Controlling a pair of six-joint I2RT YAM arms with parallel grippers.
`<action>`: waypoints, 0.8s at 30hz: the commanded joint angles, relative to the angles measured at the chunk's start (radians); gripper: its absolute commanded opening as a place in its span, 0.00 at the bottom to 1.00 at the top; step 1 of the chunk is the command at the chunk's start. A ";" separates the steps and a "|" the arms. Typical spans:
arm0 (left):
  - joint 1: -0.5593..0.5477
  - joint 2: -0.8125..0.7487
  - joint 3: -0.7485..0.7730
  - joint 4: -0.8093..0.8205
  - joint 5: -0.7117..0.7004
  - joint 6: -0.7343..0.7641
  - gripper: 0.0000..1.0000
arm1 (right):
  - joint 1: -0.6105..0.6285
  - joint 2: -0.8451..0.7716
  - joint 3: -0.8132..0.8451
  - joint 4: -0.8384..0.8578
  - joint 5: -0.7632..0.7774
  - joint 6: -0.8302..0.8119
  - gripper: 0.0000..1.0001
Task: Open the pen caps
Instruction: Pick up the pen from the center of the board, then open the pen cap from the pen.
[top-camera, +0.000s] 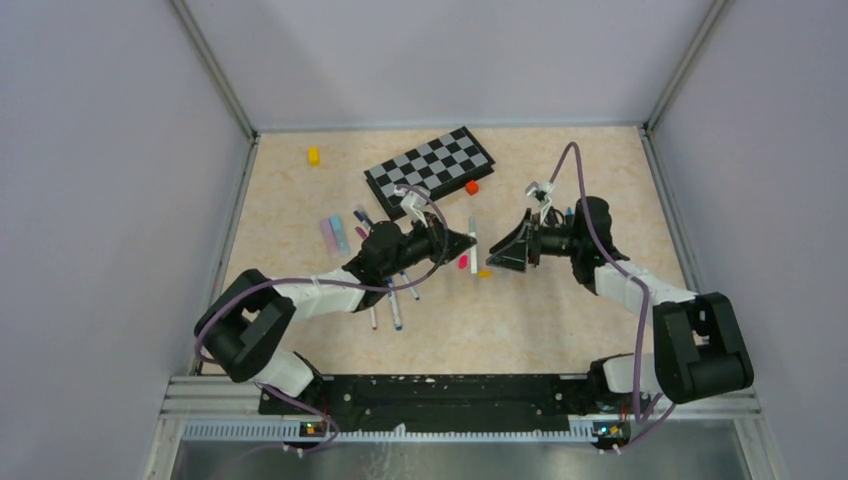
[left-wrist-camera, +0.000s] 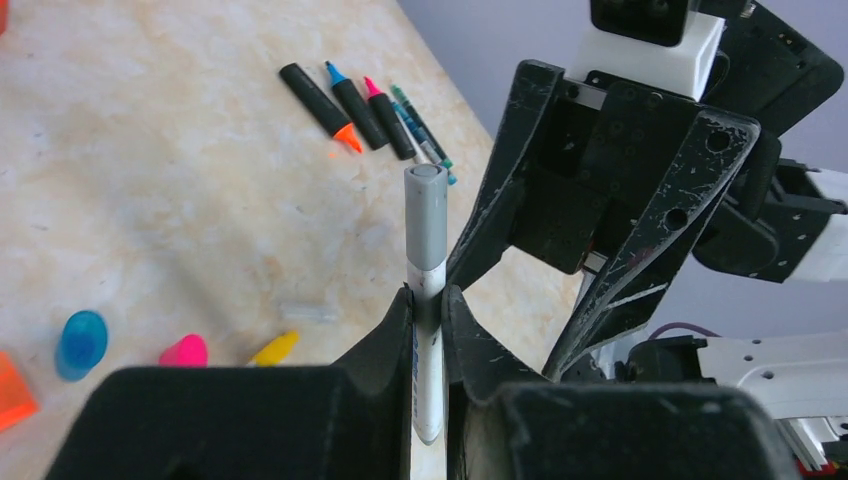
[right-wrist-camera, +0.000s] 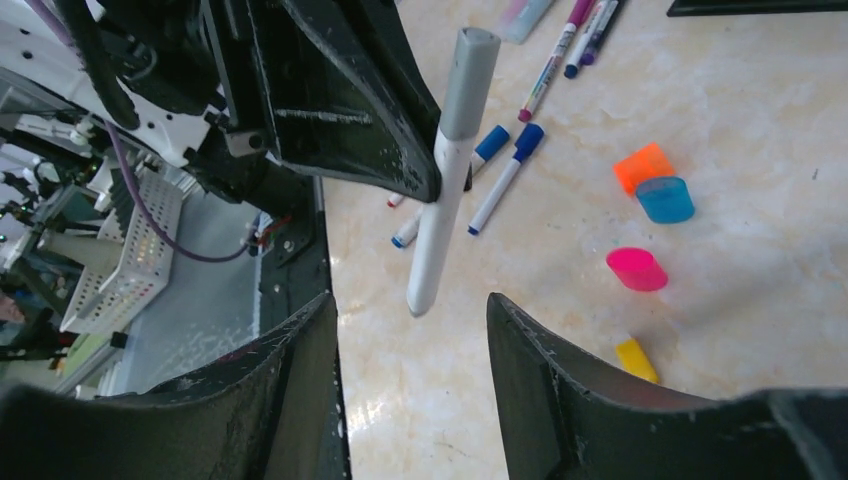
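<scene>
Grey-capped white pen (left-wrist-camera: 427, 278) tight between the left fingers (left-wrist-camera: 385, 340); right fingers (right-wrist-camera: 300, 380) apart and empty.

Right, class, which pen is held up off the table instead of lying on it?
The grey-capped white pen, clamped in the left gripper; the other pens lie flat on the table.

Grey cap (left-wrist-camera: 426, 215), white pen (left-wrist-camera: 430, 370), orangish block (top-camera: 472, 186)

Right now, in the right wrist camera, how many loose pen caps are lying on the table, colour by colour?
orange cap: 1
blue cap: 1
pink cap: 1
yellow cap: 1
Total: 4
</scene>
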 joint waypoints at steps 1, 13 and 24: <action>-0.022 0.033 0.061 0.189 0.039 -0.034 0.00 | 0.040 0.022 -0.002 0.230 0.021 0.200 0.56; -0.059 0.064 0.070 0.228 0.023 -0.051 0.00 | 0.076 0.056 0.007 0.245 0.045 0.209 0.52; -0.061 0.031 0.052 0.231 0.009 -0.026 0.20 | 0.090 0.062 0.030 0.229 -0.004 0.180 0.00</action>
